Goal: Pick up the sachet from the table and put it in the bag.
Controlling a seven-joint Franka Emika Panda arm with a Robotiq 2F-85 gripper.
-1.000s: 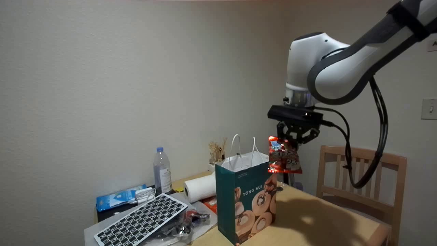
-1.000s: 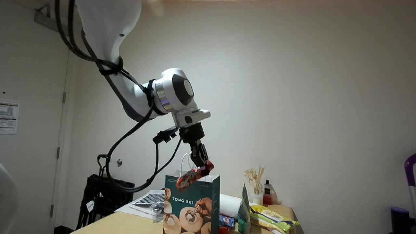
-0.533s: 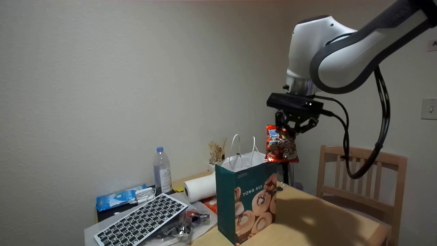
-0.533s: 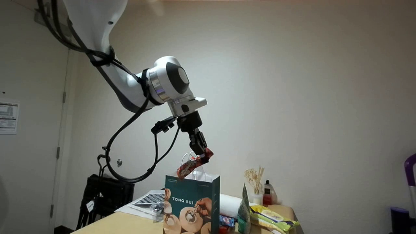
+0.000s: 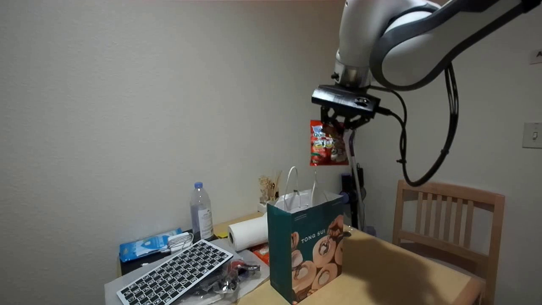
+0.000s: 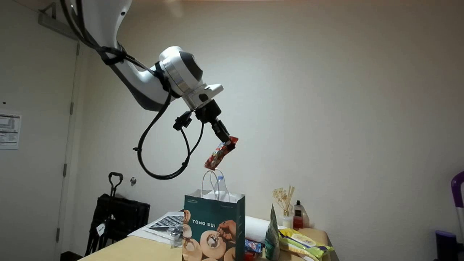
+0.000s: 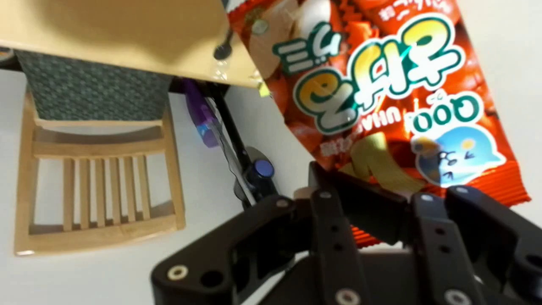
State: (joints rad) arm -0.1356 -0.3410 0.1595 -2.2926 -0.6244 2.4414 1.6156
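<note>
The red-orange sachet [image 5: 328,146] hangs from my gripper [image 5: 339,126] in the air. My gripper [image 6: 228,142] is shut on the upper end of the sachet [image 6: 218,156], which slants down toward the bag handles in this exterior view. In the wrist view the sachet [image 7: 389,76] fills the upper right, its edge between the pads of my gripper [image 7: 363,201]. The teal paper bag [image 5: 305,250] stands upright and open, with white loop handles and a white inside. In both exterior views the sachet is above the bag [image 6: 214,224]. The tan table [image 5: 364,271] lies under it.
Beside the bag are a paper roll [image 5: 249,233], a checkered board [image 5: 175,273], a clear bottle [image 5: 202,212] and a blue packet [image 5: 146,245]. A green pouch [image 6: 272,237] and yellow wipes [image 6: 302,243] lie at the bag's far side. A wooden chair [image 5: 449,220] stands beyond the table.
My gripper has risen with the sachet and, in an exterior view, moved left. The sachet went from in front of the bag's upper edge to above the handles. The bag has not moved.
</note>
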